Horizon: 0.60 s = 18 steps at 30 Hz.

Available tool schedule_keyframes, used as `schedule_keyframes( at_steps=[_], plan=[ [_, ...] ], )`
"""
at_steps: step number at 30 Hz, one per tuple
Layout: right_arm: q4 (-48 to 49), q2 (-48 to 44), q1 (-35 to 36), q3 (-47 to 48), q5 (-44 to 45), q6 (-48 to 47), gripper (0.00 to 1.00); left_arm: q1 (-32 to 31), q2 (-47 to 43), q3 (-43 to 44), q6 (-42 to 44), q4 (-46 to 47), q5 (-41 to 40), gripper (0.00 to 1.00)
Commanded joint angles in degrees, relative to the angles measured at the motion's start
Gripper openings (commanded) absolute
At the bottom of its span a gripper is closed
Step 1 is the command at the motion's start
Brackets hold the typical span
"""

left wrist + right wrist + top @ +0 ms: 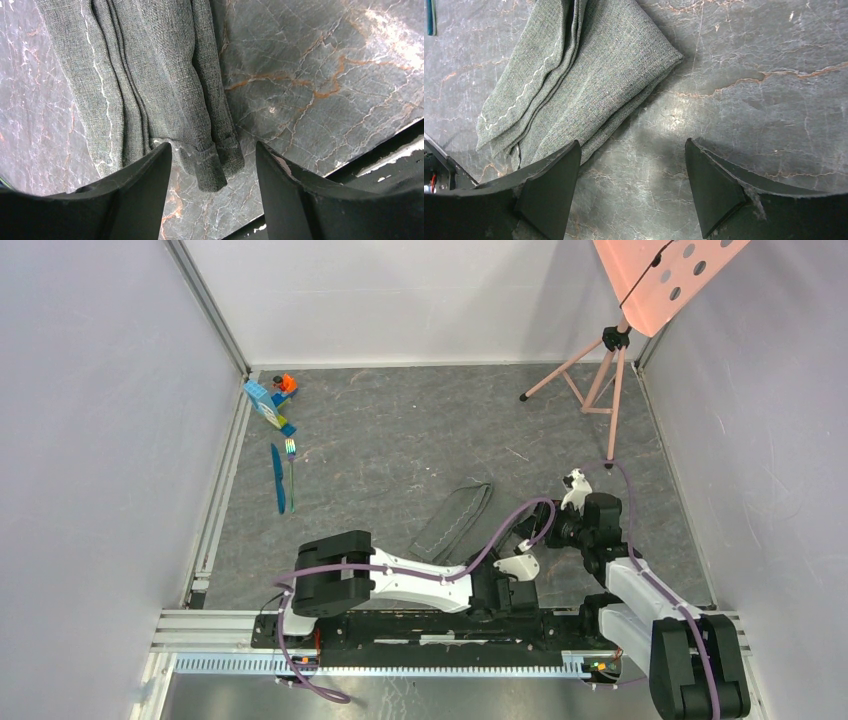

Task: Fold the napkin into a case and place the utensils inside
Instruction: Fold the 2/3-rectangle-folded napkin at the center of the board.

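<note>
Item 1, left gripper [214,148]: I read its jaws as standing well apart and holding nothing. It hangs low over the near end of the cloth, whose corner lies beneath the gap between the black fingers [145,190]. My guess is that it sits there because that end was the working edge of the fold.

Item 2, right gripper [632,145]: jaws wide and empty, over bare tabletop [749,75], just beside the cloth's right flank. It looks parked clear of the fabric.

Item 3, case [455,520]: dark grey woven cloth with a pale stitched line, lying as a narrow layered strip flat on the grey marbled tabletop between the two arms. Its long axis runs diagonally, near-left to far-right in the top view. The layered edges show along its left side in the wrist views. I judge the folding largely done.

Item 4, slim blue plastic knife [278,478] and thin fork [291,465] with a shiny rainbow-green head: well apart from the case at the table's left edge, side by side, long axes near-to-far, fork head at the far end. Neither is in the case yet.

Item 5, blue and orange toy blocks [270,400]: beyond the utensils, not needed.
</note>
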Motion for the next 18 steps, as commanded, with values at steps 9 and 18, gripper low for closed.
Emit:
schedule_keyframes(
  at_steps=[9,18],
  plan=[
    [11.8,2.9,0.0,-5.5,-7.6,12.8,0.97,-0.1,3.1,2.2,-0.6,-0.7,-4.9,0.27],
    [23.3,5.5,5.1,-8.2,-6.8,31.5,0.97,0.2,-1.5,2.0,-1.9,-2.1,-5.6,0.02]
  ],
)
